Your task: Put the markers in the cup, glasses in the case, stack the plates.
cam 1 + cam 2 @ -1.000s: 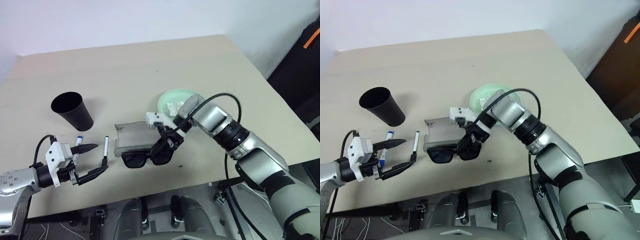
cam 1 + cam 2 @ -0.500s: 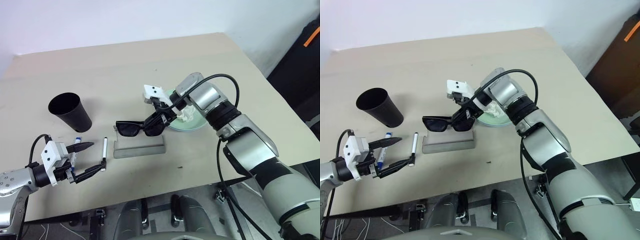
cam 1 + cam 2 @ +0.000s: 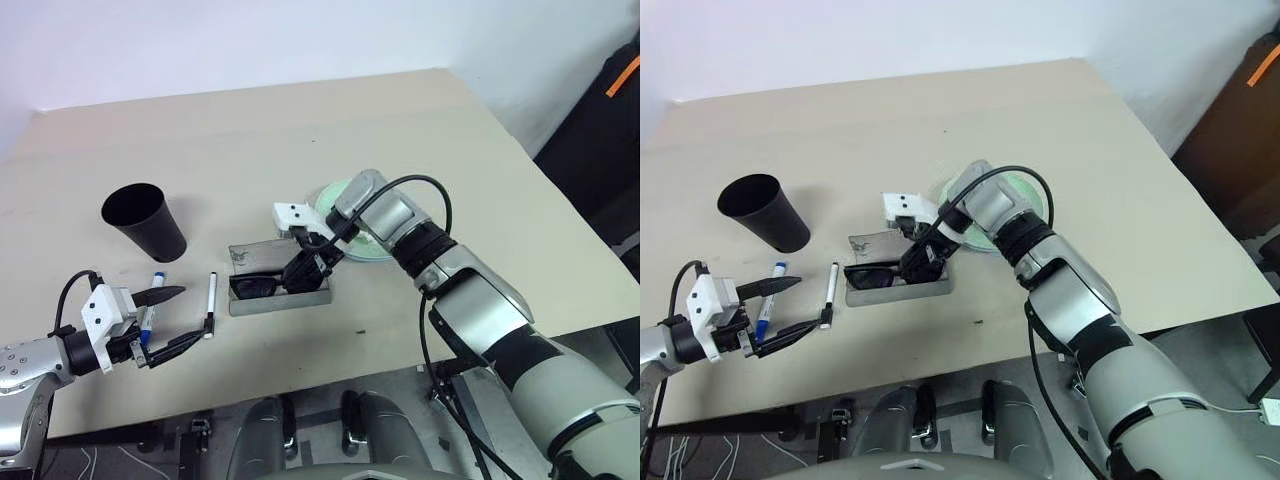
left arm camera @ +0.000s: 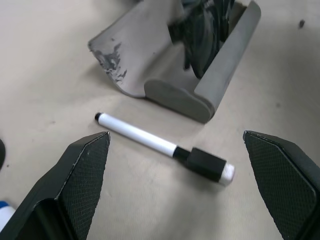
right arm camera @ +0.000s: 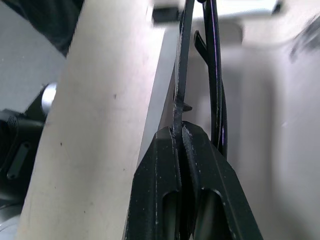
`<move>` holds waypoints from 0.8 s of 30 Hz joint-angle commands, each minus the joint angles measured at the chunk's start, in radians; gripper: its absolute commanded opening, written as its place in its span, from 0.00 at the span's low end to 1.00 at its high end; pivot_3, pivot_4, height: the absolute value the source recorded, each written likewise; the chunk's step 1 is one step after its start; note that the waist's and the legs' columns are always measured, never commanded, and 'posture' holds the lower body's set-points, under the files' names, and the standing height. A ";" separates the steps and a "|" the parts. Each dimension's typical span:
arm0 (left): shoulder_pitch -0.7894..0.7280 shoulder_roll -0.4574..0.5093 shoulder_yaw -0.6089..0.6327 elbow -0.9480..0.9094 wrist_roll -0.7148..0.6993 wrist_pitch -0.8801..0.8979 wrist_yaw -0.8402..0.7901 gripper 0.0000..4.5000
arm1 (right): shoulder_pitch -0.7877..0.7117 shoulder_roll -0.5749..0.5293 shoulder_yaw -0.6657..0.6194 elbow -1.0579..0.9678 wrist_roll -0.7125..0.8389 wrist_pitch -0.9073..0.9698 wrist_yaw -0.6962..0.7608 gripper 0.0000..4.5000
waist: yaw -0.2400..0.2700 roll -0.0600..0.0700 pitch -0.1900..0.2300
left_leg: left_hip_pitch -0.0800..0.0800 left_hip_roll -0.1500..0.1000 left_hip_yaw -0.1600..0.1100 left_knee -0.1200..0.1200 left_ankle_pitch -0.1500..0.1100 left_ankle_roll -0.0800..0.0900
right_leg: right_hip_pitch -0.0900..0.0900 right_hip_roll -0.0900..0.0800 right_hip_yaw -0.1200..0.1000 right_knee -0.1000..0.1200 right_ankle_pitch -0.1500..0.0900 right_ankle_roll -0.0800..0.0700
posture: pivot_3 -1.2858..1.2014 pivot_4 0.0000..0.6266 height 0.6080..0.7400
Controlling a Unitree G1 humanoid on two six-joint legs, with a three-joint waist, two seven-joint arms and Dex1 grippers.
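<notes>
Since half a second earlier the right gripper (image 3: pixel 300 275) had come down from above the table, bringing the glasses (image 3: pixel 258 287) from mid-air into the open case (image 3: pixel 279 296); the left gripper (image 3: pixel 178 319) had not shifted. Right gripper was clenched on the glasses, pinching a thin temple arm between its fingers (image 5: pixel 175 165) in the right wrist view. The glasses sat partly inside the case, lenses toward its 9 o'clock end, not yet released. Case lay open near table centre, its flap (image 4: pixel 135 55) tilted up on the far side. Left gripper hovered released, jaws spread wide, empty, at roughly 8 o'clock of the case, low over the table (image 3: pixel 420 130). The black-capped marker (image 3: pixel 211 300) lay flat just at 9 o'clock of the case, apart from it, right ahead of the left gripper's open fingers (image 4: pixel 80 175). The blue-capped marker (image 3: pixel 154 295) lay at 9 o'clock of the black-capped one, near the left gripper's upper finger. The cup (image 3: pixel 145 220) stood upright at 10 o'clock of the case, well apart, both markers outside it. The mint green plate (image 3: pixel 372 250) sat at 2 o'clock of the case, mostly hidden behind the right arm. Blue plate could not be told.
</notes>
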 commanded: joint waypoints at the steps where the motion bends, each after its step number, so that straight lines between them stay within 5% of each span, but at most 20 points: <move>1: -0.027 0.011 -0.001 -0.011 0.002 -0.017 0.005 1.00 | 0.008 0.005 0.013 -0.048 -0.023 0.008 0.011 0.00 | 0.000 0.000 0.000 | 0.000 0.000 0.000 0.000 0.000 0.000 | 0.000 0.000 0.000 0.000 0.000 0.000 | 0.52 0.24 1.00; 6: -0.039 0.007 -0.007 -0.018 0.003 -0.012 0.008 1.00 | 0.011 0.009 0.001 -0.065 -0.026 0.024 0.009 0.00 | -0.002 0.000 0.000 | 0.000 0.000 0.000 0.000 0.000 0.000 | 0.000 0.000 0.000 0.000 0.000 0.000 | 0.52 0.24 1.00; 19: -0.061 0.010 -0.022 0.011 0.010 -0.027 -0.001 1.00 | -0.063 0.021 -0.138 -0.054 0.043 0.056 -0.055 0.95 | -0.002 0.000 0.000 | 0.000 0.000 0.000 0.000 0.000 0.000 | 0.000 0.000 0.000 0.000 0.000 0.000 | 0.52 0.24 1.00; 24: -0.064 0.011 -0.022 0.025 0.011 -0.038 -0.005 1.00 | -0.126 0.044 -0.325 -0.022 0.153 0.168 -0.187 0.99 | -0.002 0.000 0.000 | 0.000 0.000 0.000 0.000 0.000 0.000 | 0.000 0.000 0.000 0.001 0.000 0.000 | 0.52 0.24 1.00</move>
